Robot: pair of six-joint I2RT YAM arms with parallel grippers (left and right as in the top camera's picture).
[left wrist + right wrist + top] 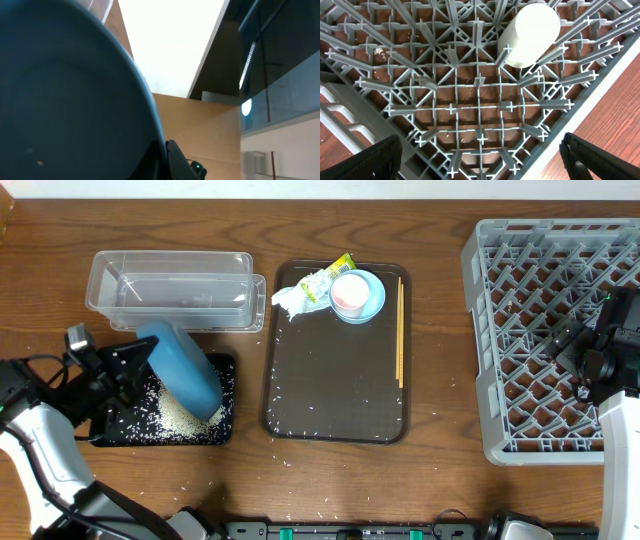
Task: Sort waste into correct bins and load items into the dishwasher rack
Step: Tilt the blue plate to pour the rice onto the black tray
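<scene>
Left gripper (128, 370) is clenched on the upper rim of the blue dish (180, 368), holding it steeply tipped over the black tray (108, 438). The tilt looks deliberate: rice grains (185, 418) lie heaped in the tray right under the dish's low edge, so I judge this to be the emptying step. From above, the dish's long axis runs diagonally, its high end near the clear tub (170, 285) and its low end down by the heap. From the left wrist the dish (70, 100) fills most of the view, too close to tell which face is showing.

Right gripper (600, 358) hangs over the dishwasher rack (530, 300) with its jaws spread wide and nothing between them. Its own camera shows 1 white cup (530, 32) standing among the pegs.

On the brown serving tray (335, 390) the rest waits: the tissue (290, 299) and wrapper (335, 270) at the far edge, beside the light-blue bowl (374, 302) with the pink cup (350, 292) sitting in it. The chopsticks (400, 330) lie along the tray's right side, pointing away from the robot
</scene>
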